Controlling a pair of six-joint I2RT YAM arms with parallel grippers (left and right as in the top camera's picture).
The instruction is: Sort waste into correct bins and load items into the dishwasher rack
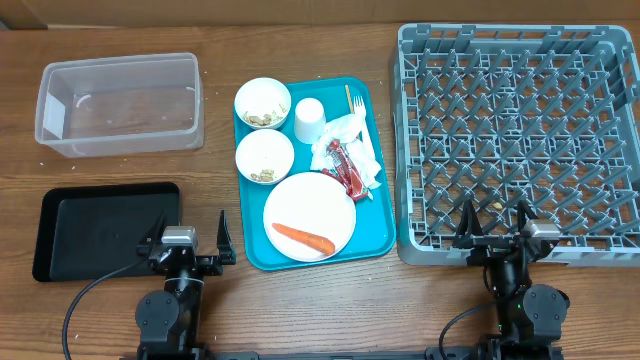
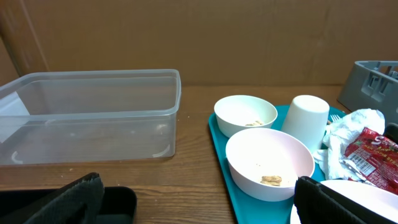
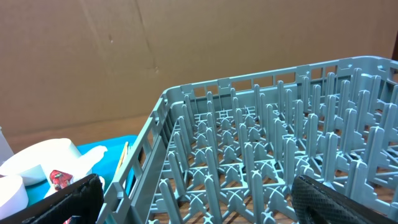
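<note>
On a teal serving tray (image 1: 374,236) sit two white bowls (image 1: 263,103) (image 1: 265,157) holding crumbs, a white cup (image 1: 309,120), a fork (image 1: 354,103), crumpled napkins (image 1: 355,135) with a red wrapper (image 1: 346,172), and a white plate (image 1: 325,205) carrying an orange carrot (image 1: 303,238). The clear tub (image 1: 120,103) stands far left, with the black tray (image 1: 95,230) in front of it. The grey dishwasher rack (image 1: 520,140) fills the right side. My left gripper (image 1: 186,236) hangs open between the black tray and the teal tray. My right gripper (image 1: 496,228) is open over the rack's front edge. Both hold nothing.
Brown cardboard walls close off the back. In the left wrist view the near bowl (image 2: 269,163) and the cup (image 2: 308,121) lie just ahead to the right, with the tub (image 2: 93,112) ahead to the left. The right wrist view looks across the rack's pegs (image 3: 267,155).
</note>
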